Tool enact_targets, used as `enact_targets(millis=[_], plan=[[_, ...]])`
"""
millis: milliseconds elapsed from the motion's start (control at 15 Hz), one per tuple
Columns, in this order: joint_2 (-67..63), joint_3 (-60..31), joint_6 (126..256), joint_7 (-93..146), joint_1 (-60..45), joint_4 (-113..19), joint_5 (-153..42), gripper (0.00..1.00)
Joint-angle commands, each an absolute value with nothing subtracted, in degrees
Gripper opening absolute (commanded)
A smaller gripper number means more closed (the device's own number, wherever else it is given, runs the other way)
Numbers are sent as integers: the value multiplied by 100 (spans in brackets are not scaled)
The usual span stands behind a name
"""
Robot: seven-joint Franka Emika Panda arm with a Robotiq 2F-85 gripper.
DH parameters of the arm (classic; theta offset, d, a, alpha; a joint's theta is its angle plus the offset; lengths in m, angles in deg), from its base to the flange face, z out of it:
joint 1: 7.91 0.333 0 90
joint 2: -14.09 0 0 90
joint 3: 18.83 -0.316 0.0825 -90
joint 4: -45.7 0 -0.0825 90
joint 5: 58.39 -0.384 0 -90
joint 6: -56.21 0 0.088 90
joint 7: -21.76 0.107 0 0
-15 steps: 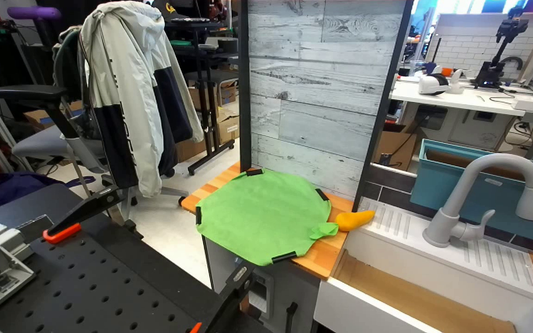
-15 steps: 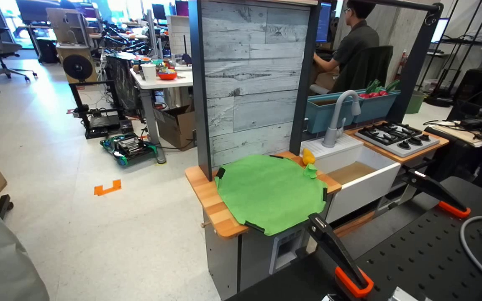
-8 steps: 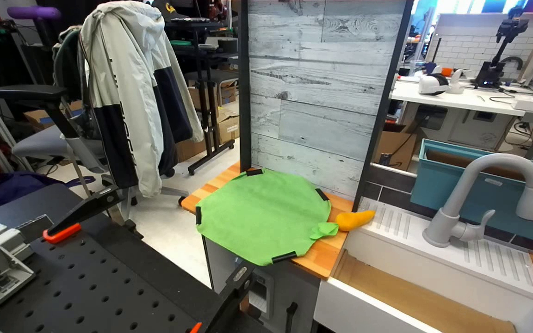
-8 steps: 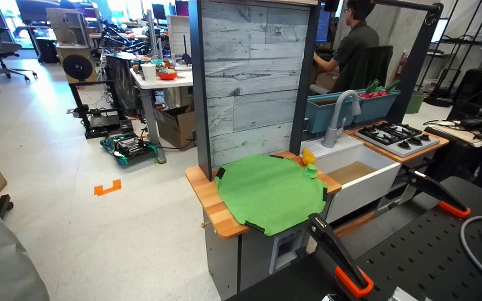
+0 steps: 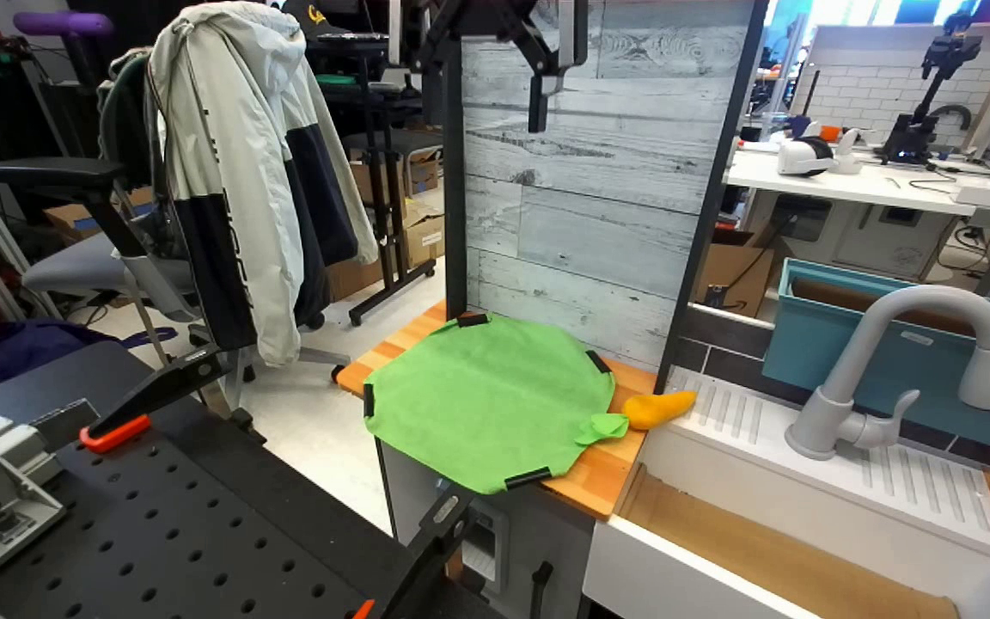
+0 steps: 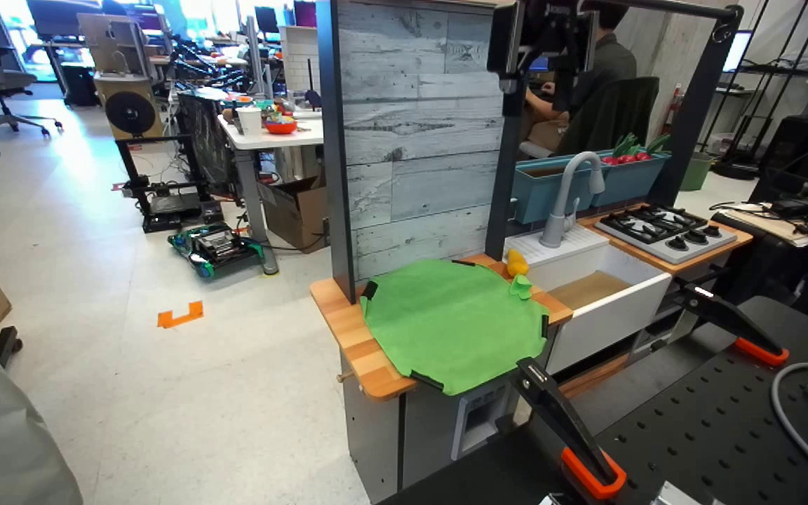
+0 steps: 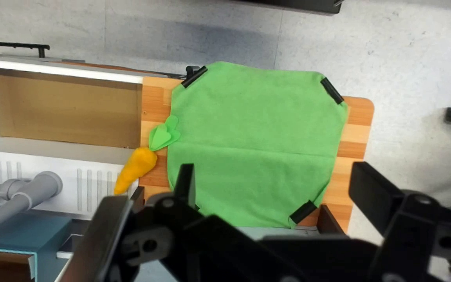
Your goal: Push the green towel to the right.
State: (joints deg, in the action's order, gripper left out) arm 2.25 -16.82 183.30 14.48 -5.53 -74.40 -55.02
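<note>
The green towel lies spread on the wooden counter, with black strips on its corners; it shows in both exterior views and in the wrist view. One strip in the wrist view is mostly hidden behind a finger. My gripper is open and empty, high above the counter, apart from the towel, at the top of both exterior views. In the wrist view the fingers stand wide apart, with the towel far below between them.
A toy carrot with green leaves lies at the towel's edge, beside the sink and grey faucet. A tall plank panel rises behind the counter. Black clamps with orange grips stand on the black perforated table.
My open gripper has come down into both exterior views from above, where at most a small dark part showed at the top edge before. The towel and the carrot have not moved.
</note>
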Motion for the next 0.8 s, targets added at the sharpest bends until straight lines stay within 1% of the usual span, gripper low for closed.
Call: enact_targets(millis=[0,733], plan=[[-333,-1741,18769,1957,-514,-7240,-5055,100],[-1489,-1614,19976,2548,-417,-7185,-4615,100]])
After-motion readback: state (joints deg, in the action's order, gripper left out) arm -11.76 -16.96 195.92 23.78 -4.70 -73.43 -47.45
